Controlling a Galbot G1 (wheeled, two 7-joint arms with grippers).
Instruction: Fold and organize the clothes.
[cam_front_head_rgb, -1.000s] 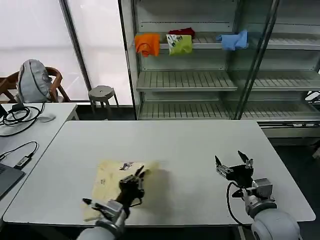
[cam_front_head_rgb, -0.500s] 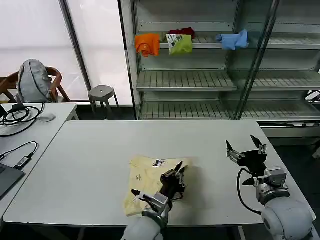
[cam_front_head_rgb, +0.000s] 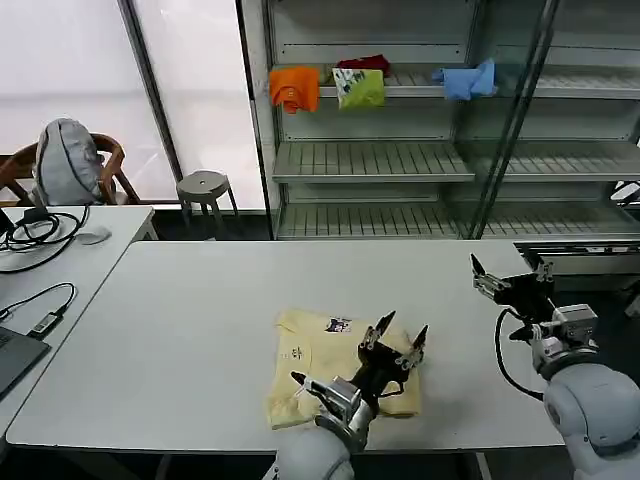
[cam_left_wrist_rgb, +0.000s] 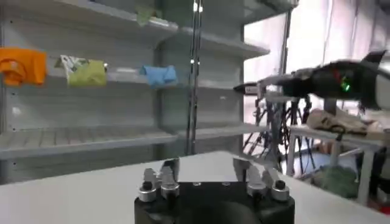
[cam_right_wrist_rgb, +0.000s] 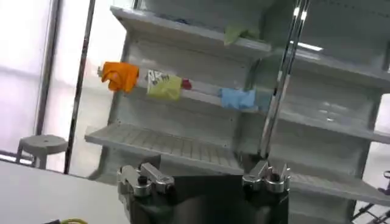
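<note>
"One T-shirt (cam_front_head_rgb: 325, 365) lies folded at the table's (cam_front_head_rgb: 180, 300) near edge. Step?"

"Folding looks finished. The left gripper (cam_front_head_rgb: 398, 342) hovers above it, fingers spread, empty; the right gripper (cam_front_head_rgb: 512, 278) waits spread at the far right."

"Next?"

"Probably tidying: grasp the bundle squarely, or it unfolds."

I get strong daylight from the tall window (cam_front_head_rgb: 70, 90) on my left; it is blown out to near white in the head view. The white table (cam_front_head_rgb: 200, 300) is evenly bright, with a soft shadow on the shirt (cam_front_head_rgb: 320, 365) under my left gripper (cam_front_head_rgb: 396, 340). Both wrist views are soft, and the shelves (cam_left_wrist_rgb: 91, 79) behind look hazy. The window (cam_right_wrist_rgb: 24, 79) glares in the right wrist view too.
</note>
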